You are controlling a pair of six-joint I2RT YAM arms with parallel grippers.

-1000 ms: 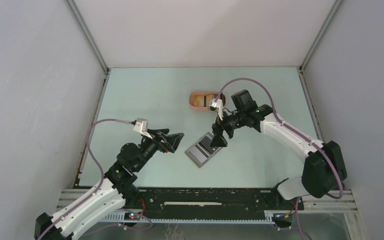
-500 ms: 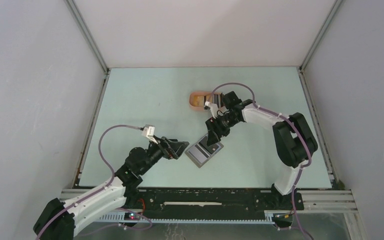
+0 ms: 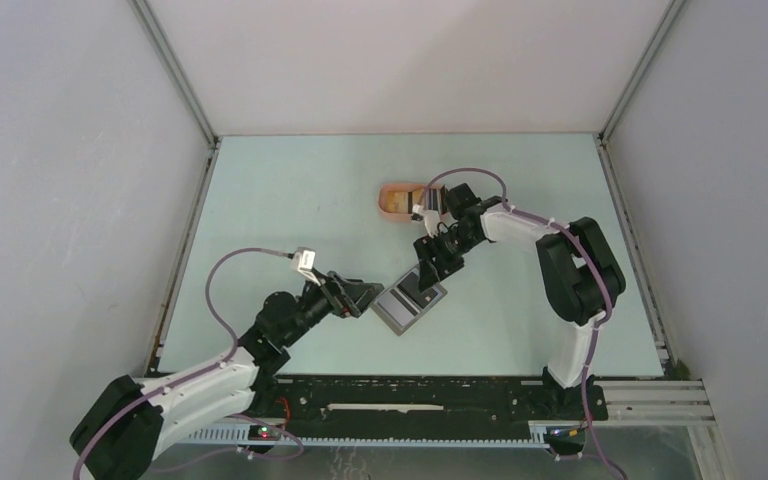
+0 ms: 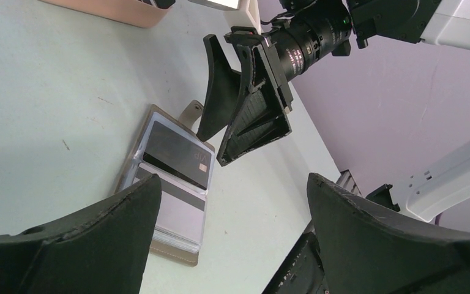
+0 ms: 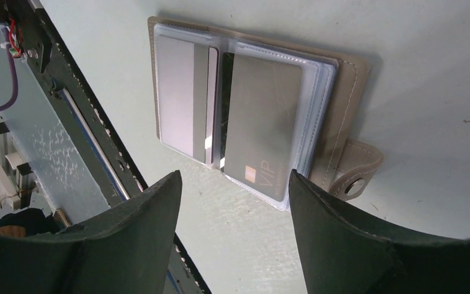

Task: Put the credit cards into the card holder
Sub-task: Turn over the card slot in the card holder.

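Pale green table [image 3: 290,200], grey-white walls [image 3: 410,60] (metal corner posts [image 3: 175,70]), even light.

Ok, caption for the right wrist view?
Card holder lying open on the table, two cards showing in its clear sleeves, snap tab unfastened.

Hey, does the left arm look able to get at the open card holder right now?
Probably yes. The left gripper, open, sits right beside the card holder's left corner with only bare table between. The right gripper hangs over the holder's far part, so that end looks crowded.
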